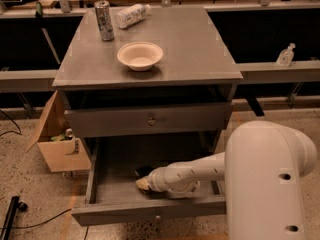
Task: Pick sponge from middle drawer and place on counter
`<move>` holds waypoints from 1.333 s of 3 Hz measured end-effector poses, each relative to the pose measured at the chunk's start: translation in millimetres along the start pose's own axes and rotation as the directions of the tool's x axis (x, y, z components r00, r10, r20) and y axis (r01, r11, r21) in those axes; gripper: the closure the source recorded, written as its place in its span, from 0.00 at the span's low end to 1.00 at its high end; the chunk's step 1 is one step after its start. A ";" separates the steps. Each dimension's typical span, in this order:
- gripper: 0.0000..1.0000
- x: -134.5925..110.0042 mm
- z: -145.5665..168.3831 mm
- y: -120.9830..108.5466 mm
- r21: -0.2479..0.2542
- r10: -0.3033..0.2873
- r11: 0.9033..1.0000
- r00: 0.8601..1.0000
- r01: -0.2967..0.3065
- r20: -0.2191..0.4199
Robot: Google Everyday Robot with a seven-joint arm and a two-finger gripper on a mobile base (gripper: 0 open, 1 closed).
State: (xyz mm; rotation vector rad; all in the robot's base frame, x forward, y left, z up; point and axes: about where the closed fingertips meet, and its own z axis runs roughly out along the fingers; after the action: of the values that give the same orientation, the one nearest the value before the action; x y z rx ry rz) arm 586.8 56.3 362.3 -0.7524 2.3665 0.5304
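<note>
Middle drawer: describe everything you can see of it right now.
The middle drawer is a wide, shallow grey tray, standing open below the closed taller drawer front. Low front panel, small pale knob. The arm reaches in from the right; the tool sits at the sponge on its floor, near the front.

Matt grey counter (pixel 200 49); jaws inside matt middle drawer (pixel 116 193).

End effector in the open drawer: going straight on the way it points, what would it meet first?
The sponge. The end effector points toward the picture's left inside the middle drawer, with the sponge at its tip; whether they touch is unclear. Beyond lies the drawer's side wall.
</note>
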 end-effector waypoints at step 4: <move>1.00 -106.2 -262.8 65.0 0.024 -0.172 0.985 0.941 0.172 0.293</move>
State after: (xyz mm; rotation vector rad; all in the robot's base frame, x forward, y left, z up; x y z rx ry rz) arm 507.7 9.2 638.2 -0.8120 2.0051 0.5299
